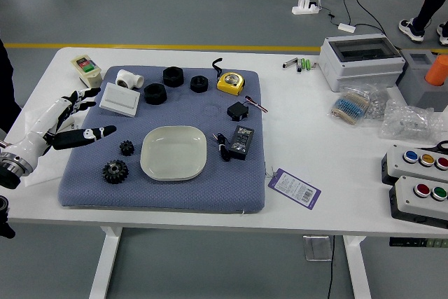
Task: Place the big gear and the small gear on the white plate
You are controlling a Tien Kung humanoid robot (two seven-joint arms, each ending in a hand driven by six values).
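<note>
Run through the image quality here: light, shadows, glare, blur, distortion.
Head view: light looks fairly even, shadows soft; small glints on the clear plastic bags; the big gear and small gear sink into black, fine detail lost; no obvious motion blur on the left hand; near table legs splay downward, likely perspective; fine print on the tag is too small to read.

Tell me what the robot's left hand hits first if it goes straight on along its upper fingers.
The left hand would probably come to the flat white box first. Its height above the blue mat is unclear, so it might pass over.
</note>
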